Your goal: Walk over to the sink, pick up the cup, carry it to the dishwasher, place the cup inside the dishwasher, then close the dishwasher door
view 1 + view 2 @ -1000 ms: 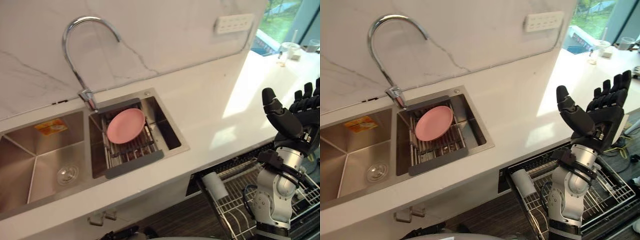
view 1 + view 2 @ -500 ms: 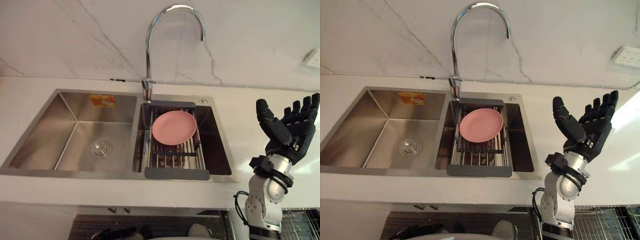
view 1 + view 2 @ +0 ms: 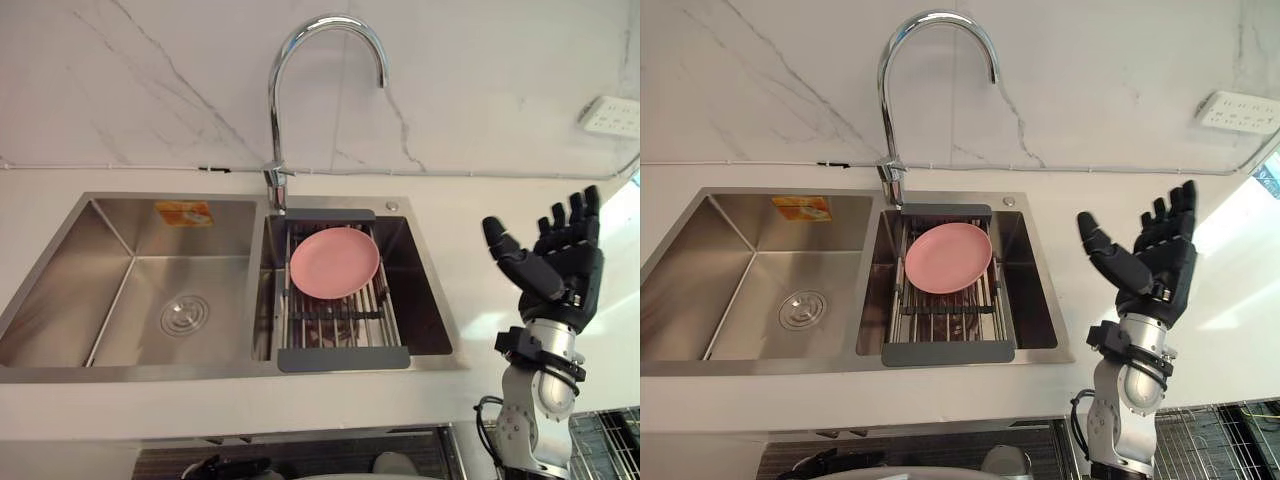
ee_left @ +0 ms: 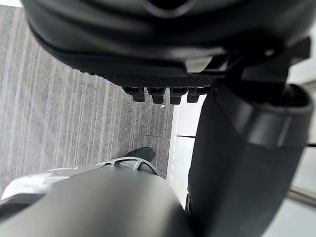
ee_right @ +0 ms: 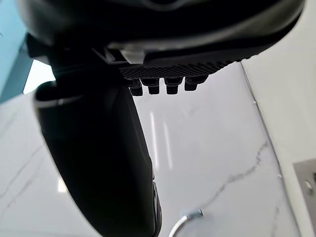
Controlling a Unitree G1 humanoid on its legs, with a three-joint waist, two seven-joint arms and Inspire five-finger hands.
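- Steel sink (image 3: 150, 372) holds a pink plate (image 3: 334, 262); the right hand (image 3: 1155, 265) hovers beside it, spread wide, empty.
- Likely step: at the sink; next, grasp the pink plate.

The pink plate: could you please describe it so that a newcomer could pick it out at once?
Find the steel double sink in the white counter, under the curved tap. Its right basin holds a grey-framed wire rack, and the pink plate lies on the rack's far half. Nothing else there is pink.
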